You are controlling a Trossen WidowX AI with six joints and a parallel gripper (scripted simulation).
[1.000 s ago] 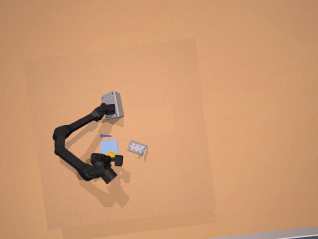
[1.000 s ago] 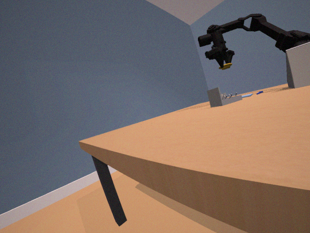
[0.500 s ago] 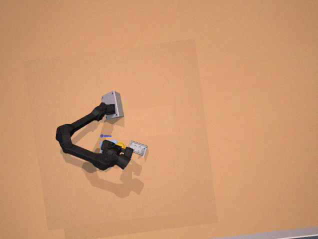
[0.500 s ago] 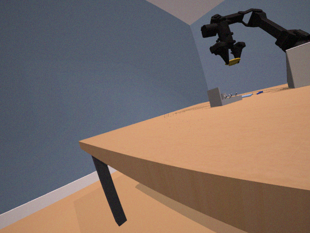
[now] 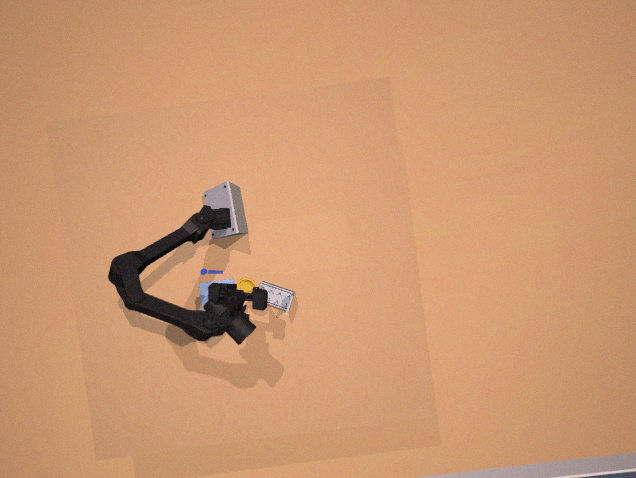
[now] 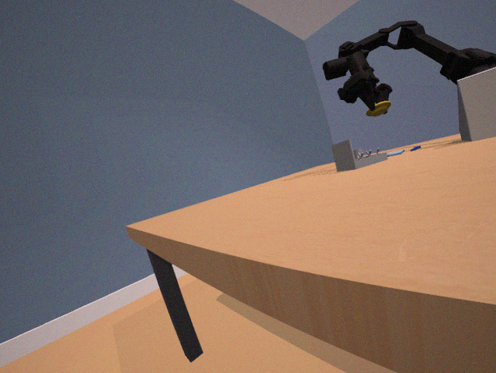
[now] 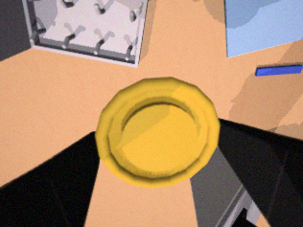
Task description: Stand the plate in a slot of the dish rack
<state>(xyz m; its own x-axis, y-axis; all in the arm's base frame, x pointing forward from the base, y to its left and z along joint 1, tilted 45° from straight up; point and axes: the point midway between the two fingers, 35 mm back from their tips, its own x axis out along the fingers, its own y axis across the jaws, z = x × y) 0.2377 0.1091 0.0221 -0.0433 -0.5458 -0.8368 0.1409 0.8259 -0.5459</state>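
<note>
The round yellow plate [image 5: 246, 285] [image 6: 378, 108] [image 7: 161, 138] is held in the air, slightly tilted, well above the table. My gripper [image 6: 377, 107] [image 7: 156, 131] is shut on it, with one finger at each side of its rim; in the top view the arm covers most of the fingers. The grey dish rack [image 5: 277, 296] [image 6: 345, 157] [image 7: 86, 55] stands on the table below and to the right of the plate in the top view, with two rows of short slanted pegs. No plate shows in its slots.
A light blue mat [image 5: 215, 282] [image 6: 395, 153] [image 7: 264, 28] lies on the table, partly under the arm in the top view. A small blue utensil [image 5: 214, 271] [image 6: 415, 148] [image 7: 279, 70] lies beside it. The arm's grey base block [image 5: 239, 210] [image 6: 479, 106] stands farther back.
</note>
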